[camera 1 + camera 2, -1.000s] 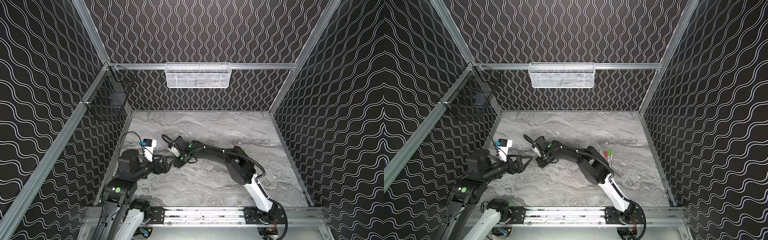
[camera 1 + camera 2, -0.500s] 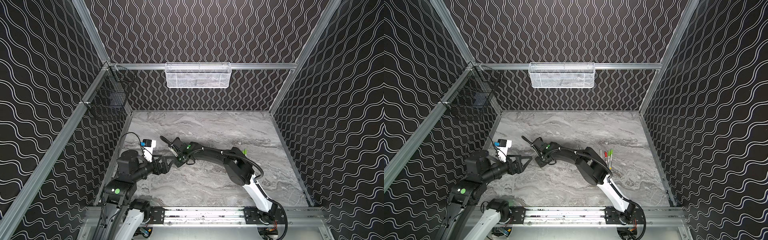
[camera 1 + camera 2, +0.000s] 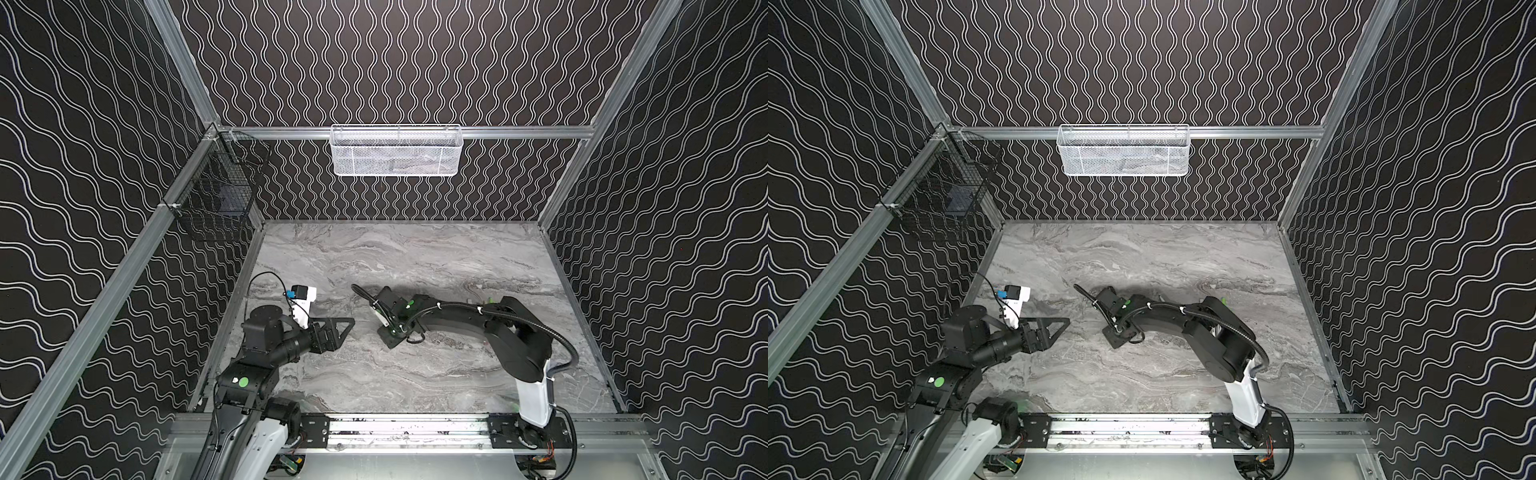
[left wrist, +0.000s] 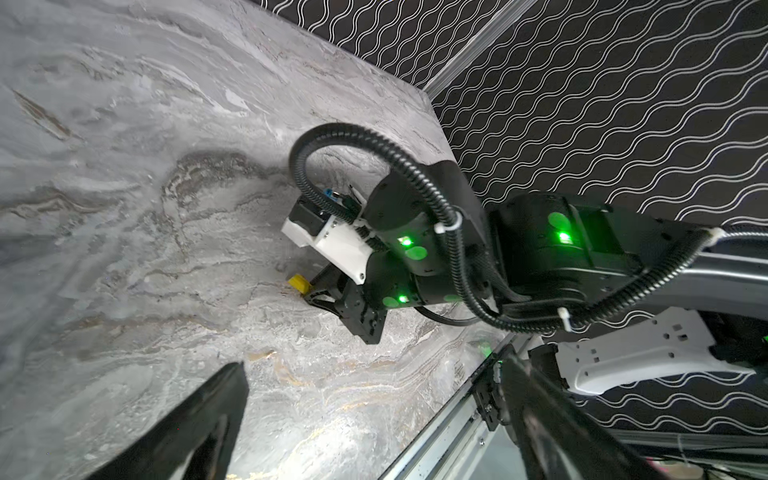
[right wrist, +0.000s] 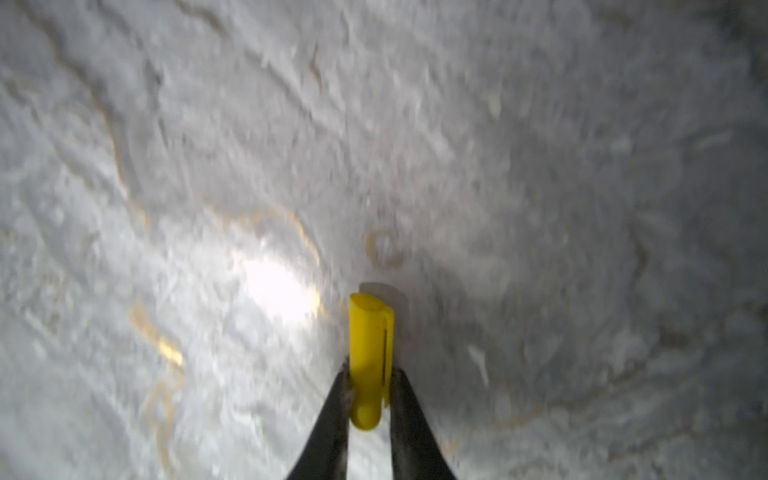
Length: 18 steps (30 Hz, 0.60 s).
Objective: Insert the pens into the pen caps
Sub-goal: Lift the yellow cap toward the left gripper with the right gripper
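1. Narrow and gripping: my right gripper [image 5: 369, 376] has its two dark fingers [image 5: 332, 411] pinching the yellow pen cap [image 5: 371, 353] from both sides, near one end.
2. Most of the cap juts out past my fingertips, close over the grey marbled table [image 5: 166, 166]. Whether it touches the surface I cannot tell.
3. From my left wrist, the same cap [image 4: 300, 283] appears as a small yellow block at the tip of the right gripper [image 4: 309, 293], low over the table.
4. In both top views my right gripper [image 3: 388, 338] sits just left of the frame's centre, pointing down, and the cap is hidden beneath it.
5. My left gripper [image 3: 338, 330] hangs at the lower left of the frame, jaws wide apart with nothing between them. It is near the right gripper but does not touch it.
6. Right of centre in a top view, behind my right elbow, one pen [image 3: 1224, 300] shows only its green end. My arm covers the barrel.
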Each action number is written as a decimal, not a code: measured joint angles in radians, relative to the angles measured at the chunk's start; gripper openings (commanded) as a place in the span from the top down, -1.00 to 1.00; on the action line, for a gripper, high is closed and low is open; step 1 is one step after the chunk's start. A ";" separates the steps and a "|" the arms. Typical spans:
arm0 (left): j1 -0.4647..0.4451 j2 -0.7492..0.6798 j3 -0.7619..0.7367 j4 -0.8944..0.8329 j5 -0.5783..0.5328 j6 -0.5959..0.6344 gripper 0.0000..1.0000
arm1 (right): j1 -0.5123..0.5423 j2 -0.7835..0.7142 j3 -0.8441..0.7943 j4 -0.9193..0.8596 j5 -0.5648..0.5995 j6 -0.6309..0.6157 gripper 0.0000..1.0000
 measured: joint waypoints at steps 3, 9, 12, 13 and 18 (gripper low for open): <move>0.000 -0.003 -0.053 0.048 0.031 -0.040 -0.97 | -0.003 -0.047 -0.042 0.019 -0.004 0.000 0.62; -0.005 0.042 -0.102 0.142 0.077 -0.104 -0.97 | -0.004 -0.164 -0.100 0.079 -0.041 -0.003 0.62; -0.006 0.066 -0.118 0.192 0.096 -0.113 -0.94 | -0.004 -0.211 -0.111 0.100 -0.072 -0.004 0.61; -0.006 0.075 -0.123 0.206 0.104 -0.121 -0.93 | -0.004 -0.226 -0.112 0.103 -0.085 -0.006 0.61; -0.007 0.114 -0.138 0.269 0.127 -0.138 -0.89 | 0.002 -0.312 -0.113 0.141 -0.156 -0.011 0.60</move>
